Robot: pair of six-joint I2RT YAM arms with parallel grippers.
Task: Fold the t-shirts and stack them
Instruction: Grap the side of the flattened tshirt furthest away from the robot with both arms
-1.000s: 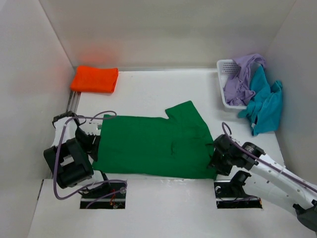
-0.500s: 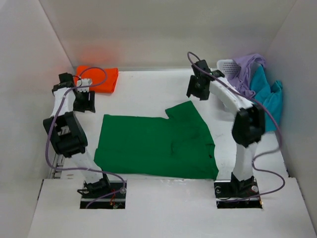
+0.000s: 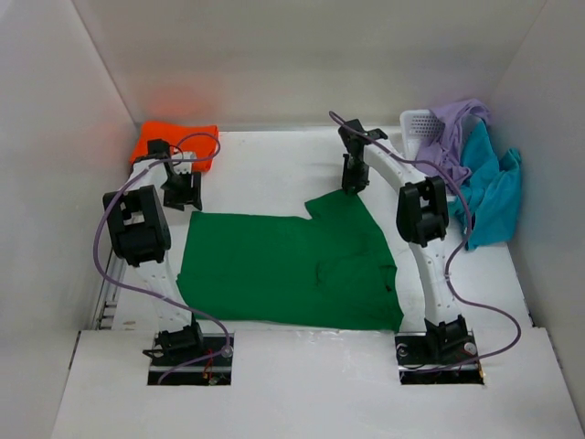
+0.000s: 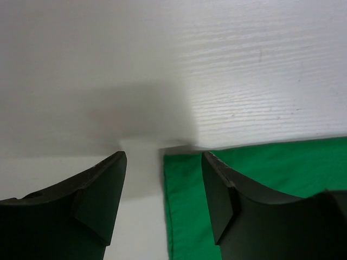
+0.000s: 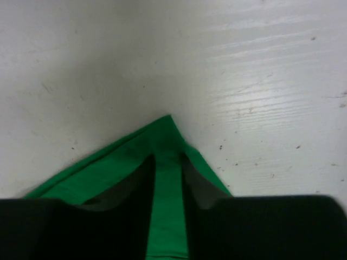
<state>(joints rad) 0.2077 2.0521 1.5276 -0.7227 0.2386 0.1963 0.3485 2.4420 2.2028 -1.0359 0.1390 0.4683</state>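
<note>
The dark green t-shirt lies in the middle of the table with its near sleeve folded in. My left gripper hangs over its far left corner, jaws open and astride the shirt's edge, holding nothing. My right gripper is down on the tip of the far sleeve. Its jaws stand narrowly apart with a strip of green cloth between the fingers. The orange t-shirt lies folded at the far left. The lavender t-shirt and the teal t-shirt hang out of the basket.
A white mesh basket stands at the far right against the wall. White walls enclose the table on the left, back and right. Both arm bases sit at the near edge.
Both arms have swung from the shirt's near edge to its far edge. The left gripper came in beside the orange shirt; the right one dropped onto the sleeve tip and narrowed its jaws.
</note>
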